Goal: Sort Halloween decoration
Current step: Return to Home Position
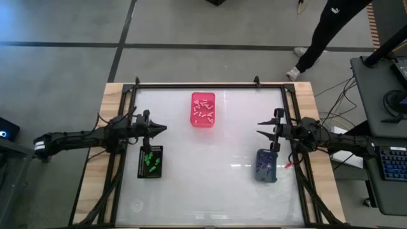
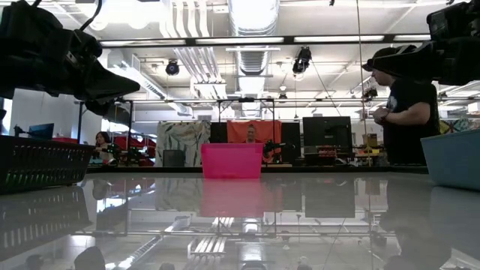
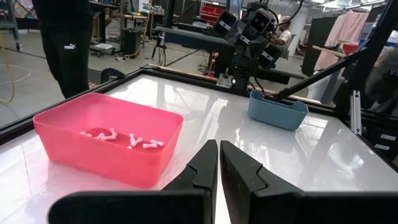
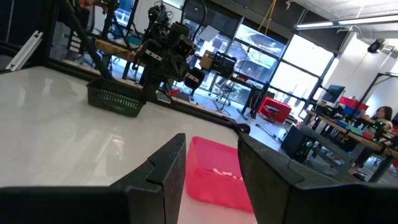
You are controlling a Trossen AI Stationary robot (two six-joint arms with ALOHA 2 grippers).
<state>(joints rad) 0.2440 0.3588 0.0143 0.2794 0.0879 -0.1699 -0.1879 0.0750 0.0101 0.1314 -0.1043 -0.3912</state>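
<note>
Surface [image 1: 216, 172], viewed from above. Pink bin [image 1: 203, 124] at 12 o'clock, black bin [image 1: 143, 172] at 8, grey-blue bin [image 1: 259, 177] at 4. My left claw [image 1: 164, 129] hangs at 9 o'clock, closed tight on nothing; my right claw [image 1: 258, 128] hangs at 3 o'clock, spread apart and empty. Halloween decoration [image 1: 203, 109]: white pieces [image 3: 134, 140] in the pink bin, green pieces [image 1: 150, 160] in the black bin, purple pieces [image 1: 268, 166] in the grey-blue bin
</note>
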